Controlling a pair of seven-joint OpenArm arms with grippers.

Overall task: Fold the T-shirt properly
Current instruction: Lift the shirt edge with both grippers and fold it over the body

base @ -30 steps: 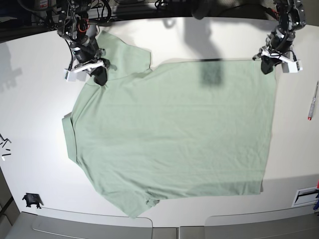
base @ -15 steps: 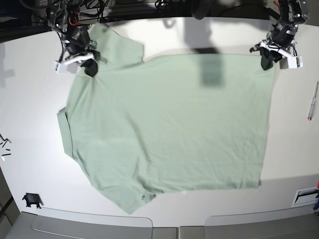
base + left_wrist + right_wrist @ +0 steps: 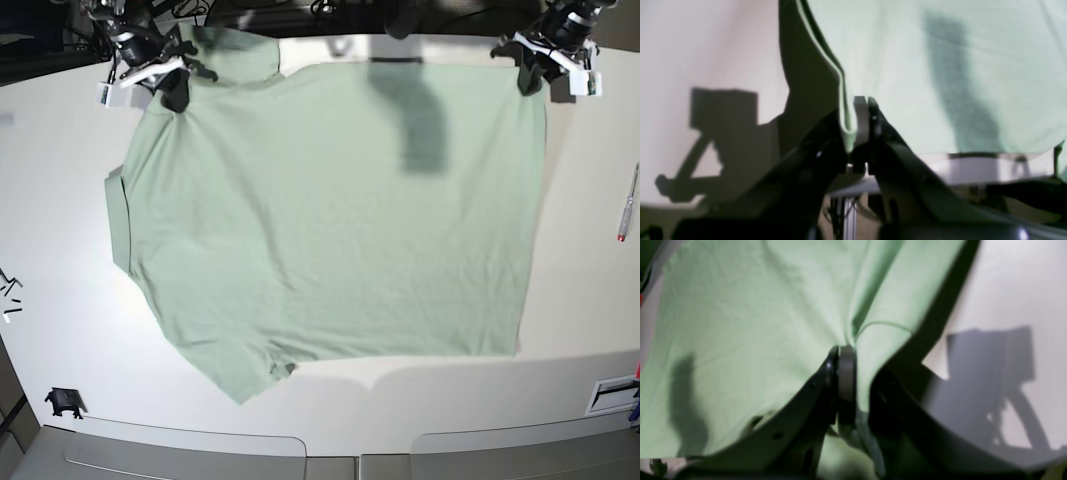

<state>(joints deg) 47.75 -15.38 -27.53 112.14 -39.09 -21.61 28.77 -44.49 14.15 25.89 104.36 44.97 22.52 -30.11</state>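
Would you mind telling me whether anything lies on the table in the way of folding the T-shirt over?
Nothing visible does: the T-shirt surface is bare, and the pen lies off to the side on the table.

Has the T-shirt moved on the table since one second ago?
Yes. The T-shirt, pinched by both grippers, has slid toward the table's far edge; its near hem now lies farther from the grey trays at the near edge.

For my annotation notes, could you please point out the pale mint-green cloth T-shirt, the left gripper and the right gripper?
pale mint-green cloth T-shirt (image 3: 330, 220): base view, middle of the body panel.
left gripper (image 3: 531, 80): base view, fingertips on the shirt's corner.
right gripper (image 3: 176, 98): base view, fingertips pinching the shoulder.
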